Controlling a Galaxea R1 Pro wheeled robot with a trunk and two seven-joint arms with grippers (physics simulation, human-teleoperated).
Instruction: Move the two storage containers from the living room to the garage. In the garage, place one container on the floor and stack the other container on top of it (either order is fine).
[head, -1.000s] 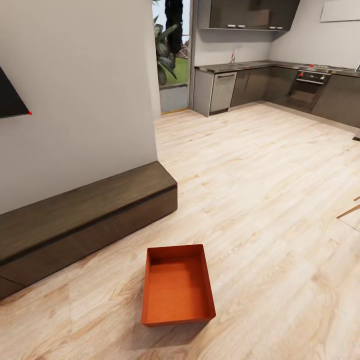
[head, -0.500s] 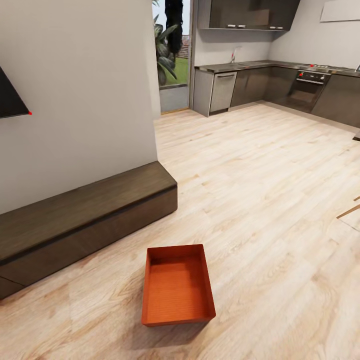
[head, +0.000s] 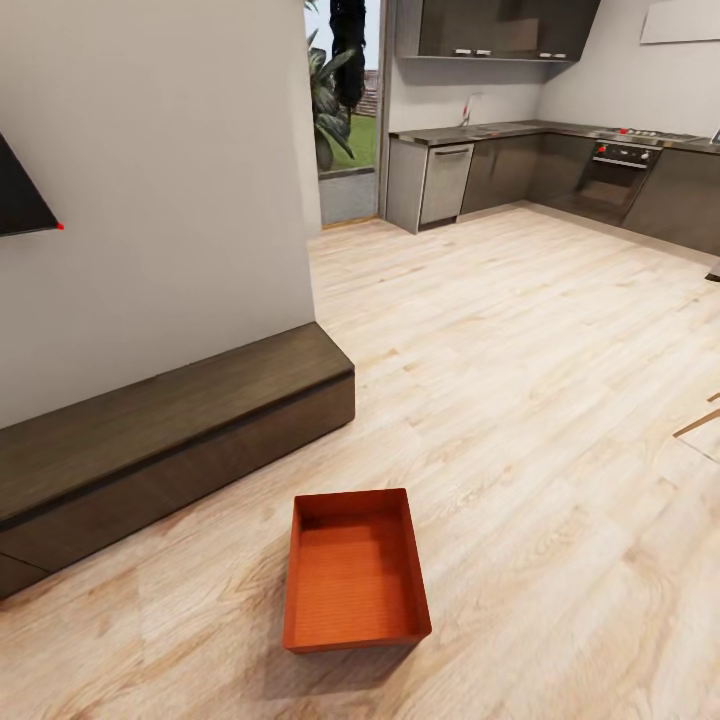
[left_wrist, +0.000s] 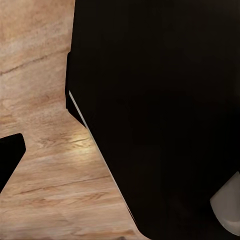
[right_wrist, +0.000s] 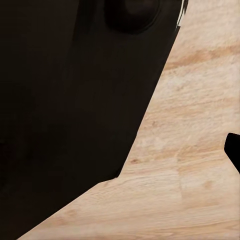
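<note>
One orange-red storage container (head: 355, 572), open-topped and empty, sits on the living room's light wood-plank floor (head: 520, 400), low and centre in the head view, just in front of the long dark-wood bench (head: 170, 430). In the left wrist view a dark fingertip (left_wrist: 10, 156) of my left gripper hangs over the planks beside my black body (left_wrist: 160, 110), holding nothing. A dark fingertip (right_wrist: 233, 150) of my right gripper does the same in the right wrist view, well away from the container. The garage is out of view.
A white wall (head: 150, 190) rises behind the bench at left. Beyond lies a kitchen with dark cabinets (head: 540, 170), an oven (head: 612, 180) and a glass door to a garden (head: 342, 120). A thin wooden leg (head: 700, 420) pokes in at right. Wide plank floor stretches ahead.
</note>
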